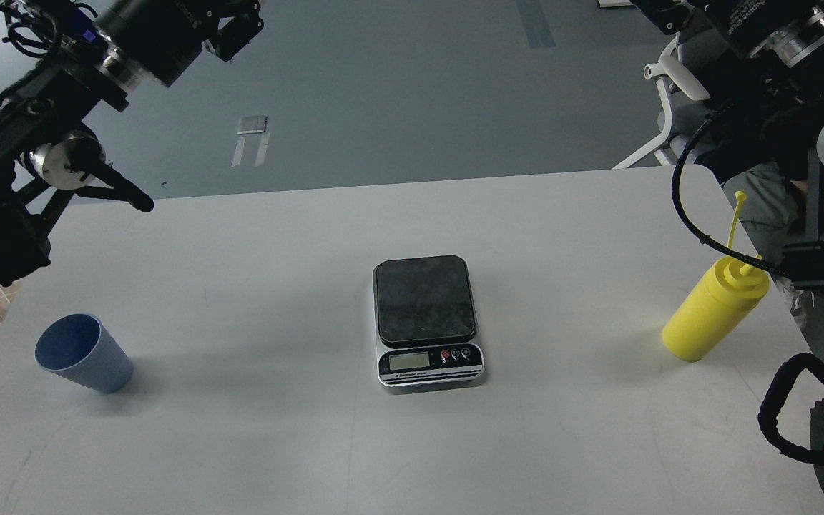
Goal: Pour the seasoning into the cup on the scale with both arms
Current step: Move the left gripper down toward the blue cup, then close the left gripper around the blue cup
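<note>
The light-blue ribbed cup (86, 355) stands on the white table (276, 272) at the left, empty and apart from the arms. The scale (426, 320) lies at the table's middle with its dark plate bare. The yellow seasoning bottle (710, 315) stands upright near the right edge, its cap strap sticking up. My left gripper (239, 28) is high at the top left, far above the cup, with its fingers cut by the frame edge. My right gripper (661, 13) is at the top right, high above the bottle, mostly out of frame. Neither holds anything.
A black cable of my right arm (698, 229) loops in front of the bottle's nozzle. A white chair (669, 75) stands beyond the table's far right corner. Grey floor lies beyond the far edge.
</note>
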